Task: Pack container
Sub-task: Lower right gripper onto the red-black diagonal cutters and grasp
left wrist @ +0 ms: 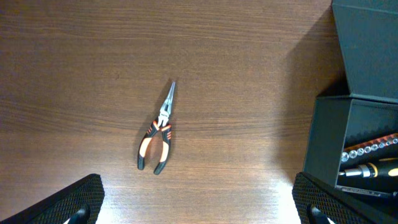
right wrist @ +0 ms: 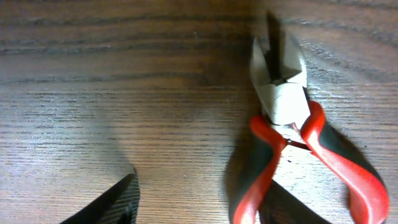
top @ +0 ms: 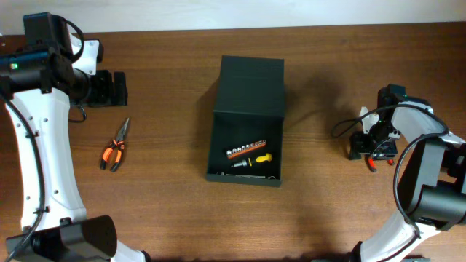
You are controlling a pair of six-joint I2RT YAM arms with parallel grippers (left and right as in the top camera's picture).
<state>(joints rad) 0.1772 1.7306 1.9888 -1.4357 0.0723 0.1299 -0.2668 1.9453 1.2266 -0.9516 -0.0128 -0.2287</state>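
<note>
The container (top: 247, 94) is a dark green-black box at the table's middle, its flap lid open toward the back. It also shows at the right edge of the left wrist view (left wrist: 329, 137). Inside lie an orange bit set (top: 246, 150) and a yellow-handled screwdriver (top: 255, 159). Orange-black needle-nose pliers (top: 115, 145) lie to its left, also seen in the left wrist view (left wrist: 158, 134). My left gripper (top: 115, 87) (left wrist: 199, 211) is open and empty, behind the pliers. My right gripper (top: 362, 145) (right wrist: 199, 211) is open, low over red-black cutters (right wrist: 283, 118) (top: 374, 158), with one handle between the fingers.
A black cable (top: 342, 125) loops on the table left of the right arm. The table's back edge meets a pale wall (top: 240, 11). Bare wood lies between the container and each arm.
</note>
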